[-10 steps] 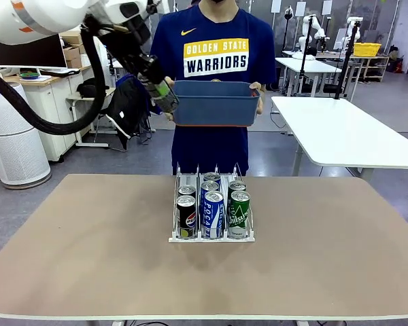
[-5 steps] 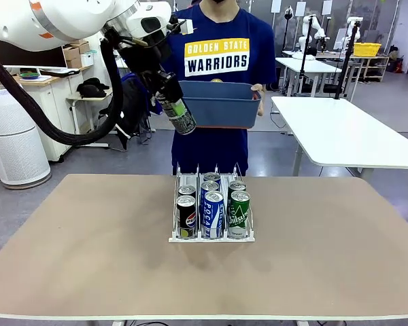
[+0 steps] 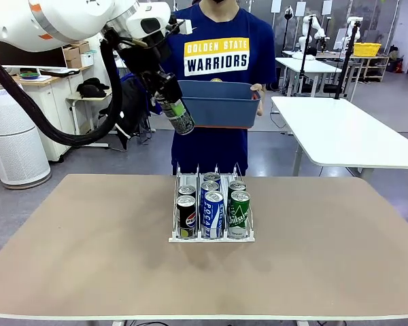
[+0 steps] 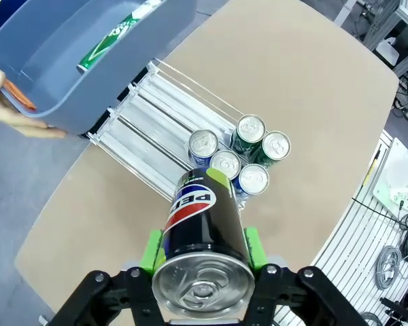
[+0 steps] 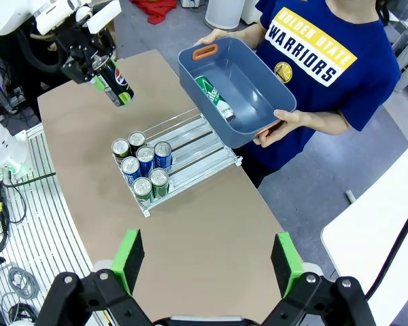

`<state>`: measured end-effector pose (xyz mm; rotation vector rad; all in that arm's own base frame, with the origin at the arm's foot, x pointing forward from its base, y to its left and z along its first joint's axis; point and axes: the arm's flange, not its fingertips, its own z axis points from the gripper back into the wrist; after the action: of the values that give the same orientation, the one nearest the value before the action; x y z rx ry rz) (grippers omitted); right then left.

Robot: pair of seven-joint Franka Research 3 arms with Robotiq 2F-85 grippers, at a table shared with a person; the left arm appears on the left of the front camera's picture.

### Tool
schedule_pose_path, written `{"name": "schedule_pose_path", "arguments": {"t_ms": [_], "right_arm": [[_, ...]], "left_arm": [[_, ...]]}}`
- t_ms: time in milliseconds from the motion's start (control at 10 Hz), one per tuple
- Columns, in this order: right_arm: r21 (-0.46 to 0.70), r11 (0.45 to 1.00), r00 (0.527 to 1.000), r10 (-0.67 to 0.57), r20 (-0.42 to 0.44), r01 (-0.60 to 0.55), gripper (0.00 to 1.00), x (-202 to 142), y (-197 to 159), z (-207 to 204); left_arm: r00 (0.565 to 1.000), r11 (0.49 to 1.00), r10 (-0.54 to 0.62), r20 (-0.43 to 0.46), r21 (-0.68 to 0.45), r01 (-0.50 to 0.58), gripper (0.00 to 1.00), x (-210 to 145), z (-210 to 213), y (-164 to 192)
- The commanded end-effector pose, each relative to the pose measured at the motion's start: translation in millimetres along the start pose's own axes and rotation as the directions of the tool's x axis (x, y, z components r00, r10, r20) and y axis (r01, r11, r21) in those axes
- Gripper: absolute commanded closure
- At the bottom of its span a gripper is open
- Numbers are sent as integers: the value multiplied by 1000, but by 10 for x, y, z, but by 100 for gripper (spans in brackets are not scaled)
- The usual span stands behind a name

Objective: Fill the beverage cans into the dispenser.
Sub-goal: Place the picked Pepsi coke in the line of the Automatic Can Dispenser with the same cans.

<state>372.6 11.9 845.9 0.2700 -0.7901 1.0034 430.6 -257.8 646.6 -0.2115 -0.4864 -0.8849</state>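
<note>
My left gripper (image 3: pixel 171 103) is shut on a black beverage can (image 3: pixel 180 119), tilted and held high in the air just left of the blue-grey tub (image 3: pixel 217 105) that the person holds. In the left wrist view the black can (image 4: pixel 202 224) sits between the green pads, above the dispenser (image 4: pixel 149 122). The dispenser (image 3: pixel 211 238) stands mid-table with black (image 3: pixel 186 216), blue (image 3: pixel 213 214) and green cans (image 3: pixel 239 212) in its front half. A green can (image 5: pixel 214 97) lies in the tub (image 5: pixel 258 88). My right gripper (image 5: pixel 207 261) is open, high above the table.
The person stands at the far edge, both hands on the tub, right behind the dispenser. The dispenser's rear lanes (image 5: pixel 197 146) are bare. Brown tabletop (image 3: pixel 88 258) spreads wide on both sides. A white table (image 3: pixel 347 136) stands at the back right.
My left gripper has come down a little with the black can and moved a little right and toward the table. In the last half second it barely shifted.
</note>
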Motion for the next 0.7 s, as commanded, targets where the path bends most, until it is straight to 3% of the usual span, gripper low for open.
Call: {"name": "schedule_pose_path", "arguments": {"t_ms": [0,300,600], "right_arm": [[1,1000,1000,-1,3,1,0,0,3,2],[1,1000,1000,-1,3,1,0,0,3,2],[1,1000,1000,-1,3,1,0,0,3,2]], "left_arm": [[999,997,26,-43,71,-23,42,-99,-48,-367],[995,984,59,-81,170,-44,42,-219,-217,-987],[987,982,76,-142,180,-50,42,-342,-426,-1412]]}}
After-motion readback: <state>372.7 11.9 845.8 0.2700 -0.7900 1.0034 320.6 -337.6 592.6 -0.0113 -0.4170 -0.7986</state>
